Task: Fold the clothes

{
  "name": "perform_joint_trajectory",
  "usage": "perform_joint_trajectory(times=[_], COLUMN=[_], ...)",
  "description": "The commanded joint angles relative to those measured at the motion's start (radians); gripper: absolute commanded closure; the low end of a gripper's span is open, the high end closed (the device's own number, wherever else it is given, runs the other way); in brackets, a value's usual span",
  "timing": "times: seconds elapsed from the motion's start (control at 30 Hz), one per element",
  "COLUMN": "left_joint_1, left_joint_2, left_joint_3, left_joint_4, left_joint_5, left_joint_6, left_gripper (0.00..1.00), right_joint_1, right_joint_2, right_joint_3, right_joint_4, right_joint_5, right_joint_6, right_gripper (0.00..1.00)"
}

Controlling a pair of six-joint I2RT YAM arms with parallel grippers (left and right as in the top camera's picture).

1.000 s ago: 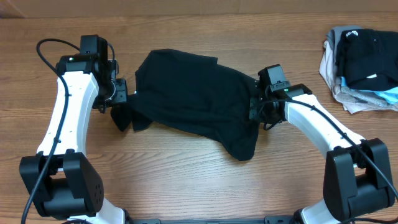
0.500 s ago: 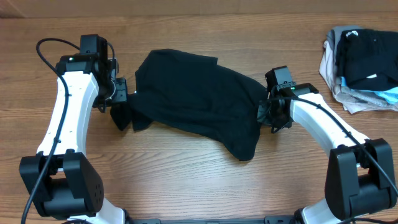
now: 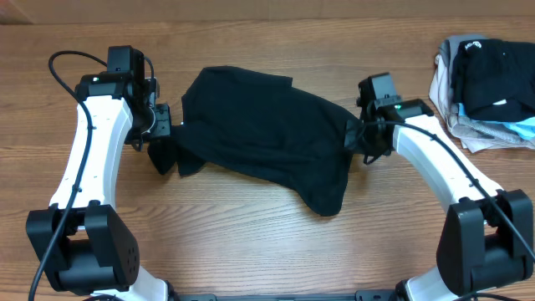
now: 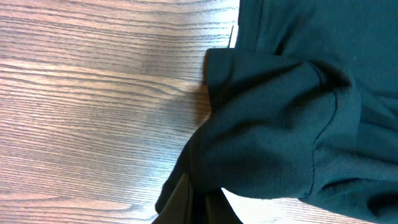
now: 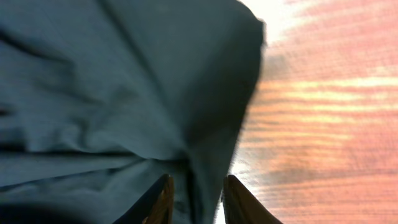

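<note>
While both arms reach in from the sides, left gripper (image 3: pixel 165 134): clamped on a bunched corner at the left end of the black garment (image 3: pixel 267 134); in the wrist view the cloth (image 4: pixel 280 124) swallows the fingers almost whole.
Right gripper (image 3: pixel 355 138): part open around a fold at the garment's right edge; creases in the cloth (image 5: pixel 93 81) run together between its fingers (image 5: pixel 163 199).
Black garment: spread loosely across the middle of the table (image 3: pixel 251 242), between the two arms, one corner trailing toward the front edge.
Pile of clothes (image 3: pixel 485 84): at the far right of the table, well apart from the garment; dark piece on top, paler ones under it.
</note>
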State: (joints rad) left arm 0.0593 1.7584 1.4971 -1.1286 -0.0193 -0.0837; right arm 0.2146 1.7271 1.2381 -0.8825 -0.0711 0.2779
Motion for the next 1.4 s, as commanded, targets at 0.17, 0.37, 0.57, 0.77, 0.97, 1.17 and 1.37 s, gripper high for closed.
perform_joint_trajectory(times=[0.17, 0.37, 0.57, 0.77, 0.97, 1.17, 1.37], left_joint_1=[-0.003, -0.003, -0.003, -0.003, -0.003, -0.003, -0.003], left_joint_2=[-0.006, -0.006, -0.006, -0.006, -0.006, -0.006, -0.006], left_joint_3=[-0.004, -0.004, -0.004, -0.004, -0.004, -0.004, -0.004], left_joint_4=[0.006, 0.007, 0.007, 0.006, 0.003, 0.003, 0.003], left_joint_5=[-0.013, -0.013, -0.014, -0.013, -0.013, -0.013, -0.013], left_joint_6=[-0.021, -0.021, -0.021, -0.021, -0.021, -0.021, -0.021], left_gripper=[0.96, 0.96, 0.96, 0.96, 0.96, 0.96, 0.96], right_joint_1=[0.071, 0.091, 0.091, 0.091, 0.090, 0.087, 0.087], right_joint_2=[-0.013, 0.006, 0.045, 0.076, 0.077, 0.077, 0.077], right_joint_3=[0.024, 0.005, -0.011, -0.018, -0.037, -0.042, -0.042], right_joint_4=[-0.006, -0.003, -0.002, 0.013, 0.015, -0.004, -0.032], right_joint_5=[-0.039, -0.028, 0.045, 0.044, 0.056, 0.055, 0.055], right_joint_6=[-0.078, -0.077, -0.077, -0.077, -0.077, -0.077, -0.077], right_gripper=[0.68, 0.68, 0.67, 0.66, 0.63, 0.63, 0.64])
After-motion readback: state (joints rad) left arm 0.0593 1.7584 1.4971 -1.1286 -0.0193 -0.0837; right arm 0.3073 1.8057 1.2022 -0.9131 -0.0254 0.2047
